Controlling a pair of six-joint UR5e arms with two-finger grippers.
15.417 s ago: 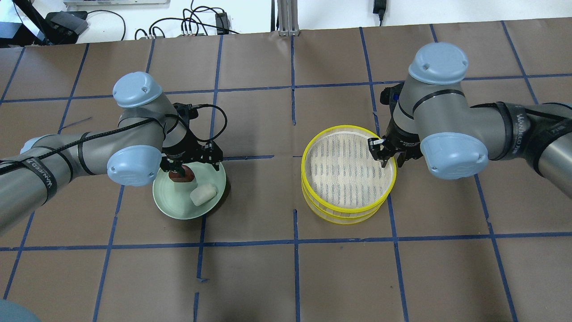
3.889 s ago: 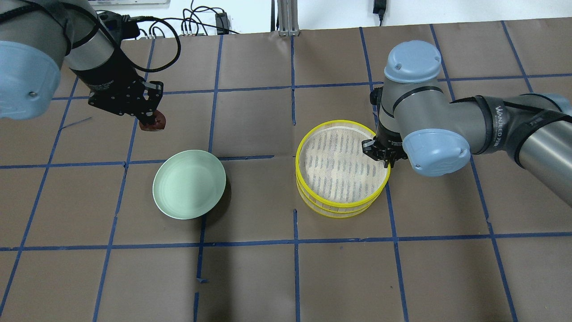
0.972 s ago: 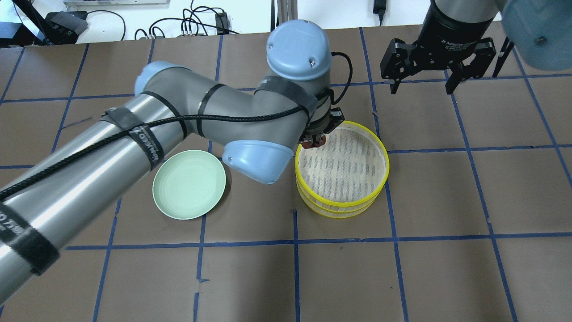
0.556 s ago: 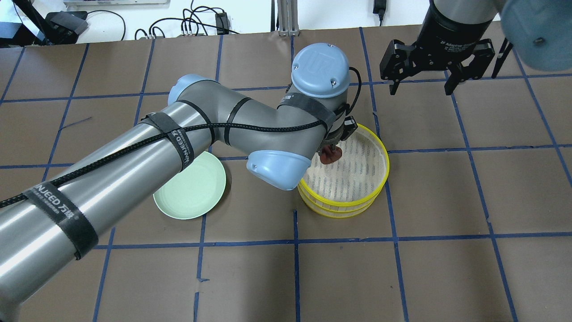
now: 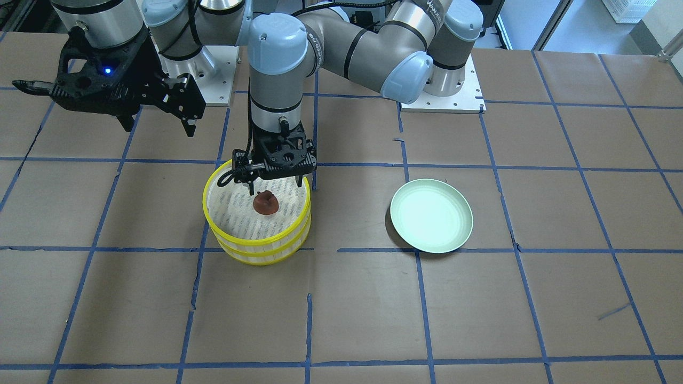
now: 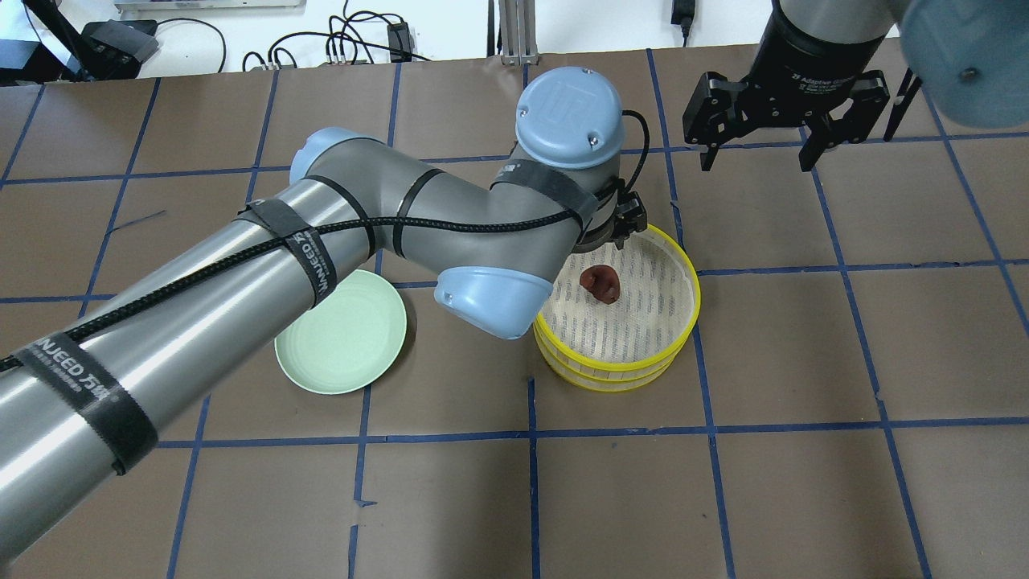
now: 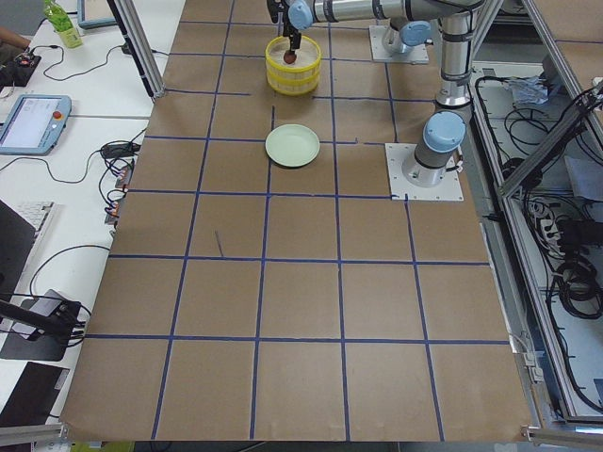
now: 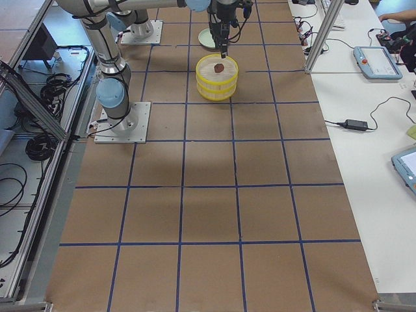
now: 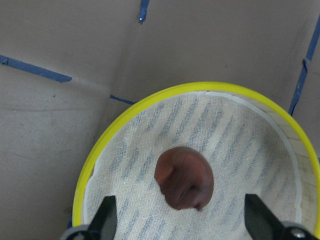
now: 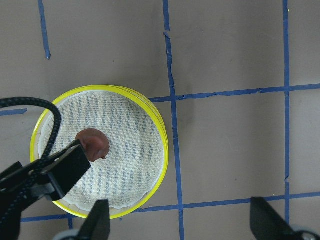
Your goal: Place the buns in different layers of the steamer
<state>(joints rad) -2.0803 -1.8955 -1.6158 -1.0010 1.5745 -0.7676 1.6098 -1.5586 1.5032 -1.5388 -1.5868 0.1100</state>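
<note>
The dark reddish-brown bun (image 5: 265, 203) lies loose on the white mesh of the top steamer tray (image 5: 205, 205), near its middle. It also shows in the overhead view (image 6: 600, 282) and the left wrist view (image 9: 184, 177). The two yellow-rimmed trays (image 6: 696, 293) stand stacked. My left gripper (image 5: 275, 184) is open just above the bun, its fingers (image 9: 107, 220) apart on either side and clear of it. My right gripper (image 6: 757, 153) is open and empty, raised behind the stack. The white bun shows in no view.
The pale green plate (image 6: 340, 330) sits bare to the left of the stack, partly under my left arm, which reaches across from the left. Blue tape lines grid the brown table.
My left gripper has opened and let the brown bun drop onto the top tray's mesh, then drawn back slightly. The right gripper has risen and opened wider.
</note>
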